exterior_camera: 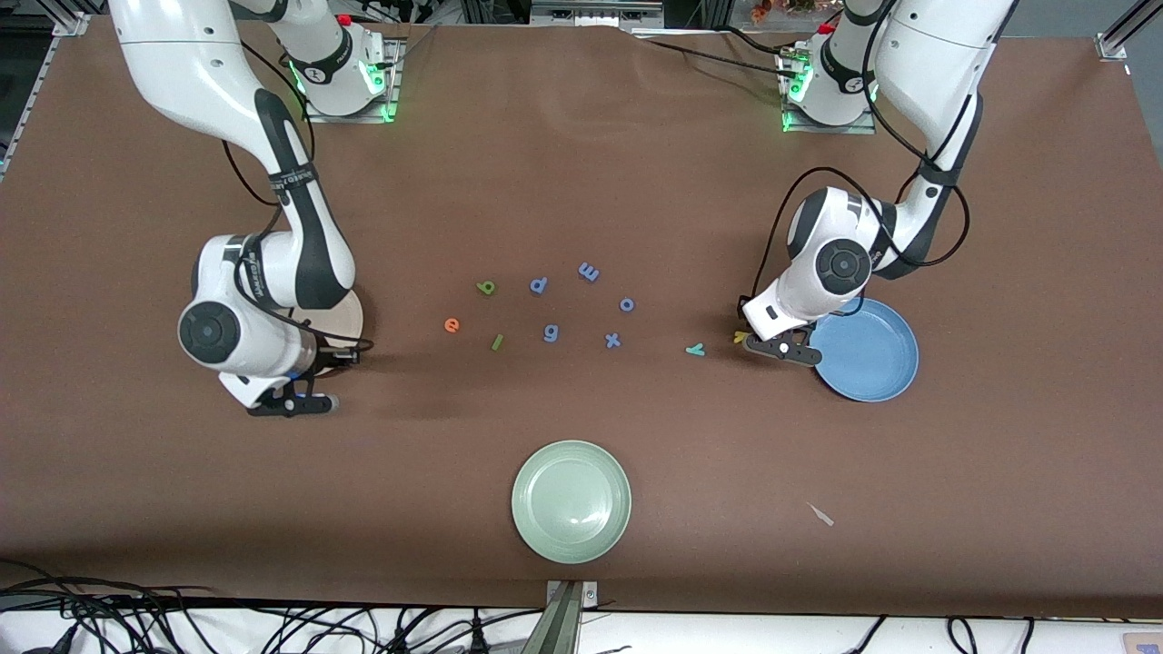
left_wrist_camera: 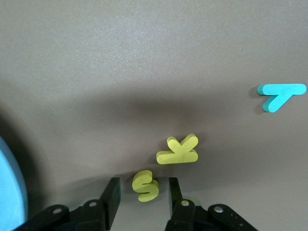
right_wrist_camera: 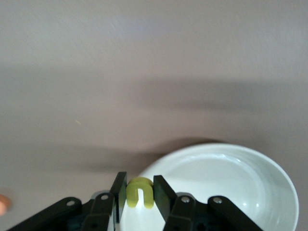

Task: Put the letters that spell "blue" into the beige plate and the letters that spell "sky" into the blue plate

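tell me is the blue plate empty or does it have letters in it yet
Empty as far as shown. The blue plate shows bare blue, though the left arm covers part of it; the s, k and y lie on the table.

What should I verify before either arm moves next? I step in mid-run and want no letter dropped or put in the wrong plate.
1. Right gripper shut on the yellow "u": ok.
2. It is over the beige plate, at its rim: ok.
3. Left gripper straddles the yellow "s": ok.
4. Its fingers touch the "s": not ok, gaps on both sides.
5. Yellow "k" clear of those fingers: ok.
6. Blue plate ready beside that gripper: ok.
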